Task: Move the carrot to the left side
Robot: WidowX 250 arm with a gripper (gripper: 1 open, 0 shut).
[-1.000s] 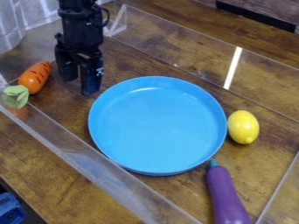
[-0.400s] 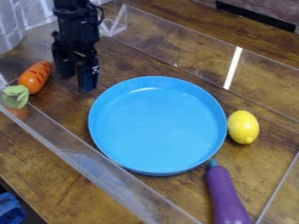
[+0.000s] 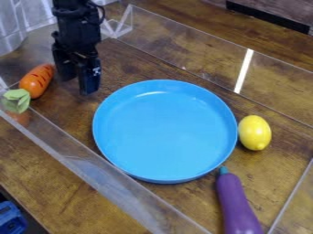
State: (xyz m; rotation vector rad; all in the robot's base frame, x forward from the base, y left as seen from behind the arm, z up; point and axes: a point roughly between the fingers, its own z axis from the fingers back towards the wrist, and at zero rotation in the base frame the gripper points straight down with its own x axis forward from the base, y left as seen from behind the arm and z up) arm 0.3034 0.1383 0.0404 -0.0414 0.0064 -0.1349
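The carrot (image 3: 38, 79) is a small orange-red toy with dark groove lines. It lies on the wooden table at the far left, well left of the blue plate (image 3: 166, 130). My black gripper (image 3: 80, 83) hangs just right of the carrot, fingers pointing down, a little apart from it. The fingers stand slightly apart with nothing between them. The carrot lies free on the table.
The carrot's green leafy top is at its lower end, with its orange reflection in the clear wall just below. A yellow lemon (image 3: 254, 132) lies right of the plate. A purple eggplant (image 3: 236, 205) lies at the front right. A clear plastic wall (image 3: 86, 174) runs along the front.
My gripper has moved slightly up and to the left, staying beside the carrot. The carrot and the other things have not moved.
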